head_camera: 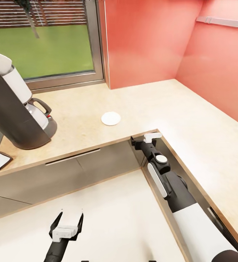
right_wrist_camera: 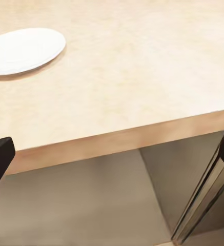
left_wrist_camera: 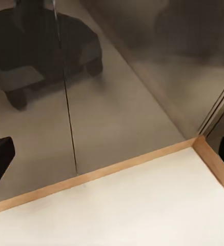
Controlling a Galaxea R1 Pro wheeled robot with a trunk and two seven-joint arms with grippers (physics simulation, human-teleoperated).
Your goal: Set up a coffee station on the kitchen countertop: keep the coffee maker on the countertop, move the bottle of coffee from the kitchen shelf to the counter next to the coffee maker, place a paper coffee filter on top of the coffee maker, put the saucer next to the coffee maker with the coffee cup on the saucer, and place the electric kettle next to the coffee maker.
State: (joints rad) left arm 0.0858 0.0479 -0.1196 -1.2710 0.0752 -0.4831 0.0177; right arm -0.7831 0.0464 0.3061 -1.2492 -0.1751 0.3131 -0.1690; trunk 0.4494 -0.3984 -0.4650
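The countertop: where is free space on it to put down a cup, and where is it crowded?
Free: the countertop between the saucer and the red wall, and along the right run. Crowded: the far left, around the coffee maker.

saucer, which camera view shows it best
The right wrist view: the saucer is large and close there, lying flat on the kitchen countertop, though the frame edge cuts it off. The head view shows the whole saucer, but small, with the coffee maker apart from it.
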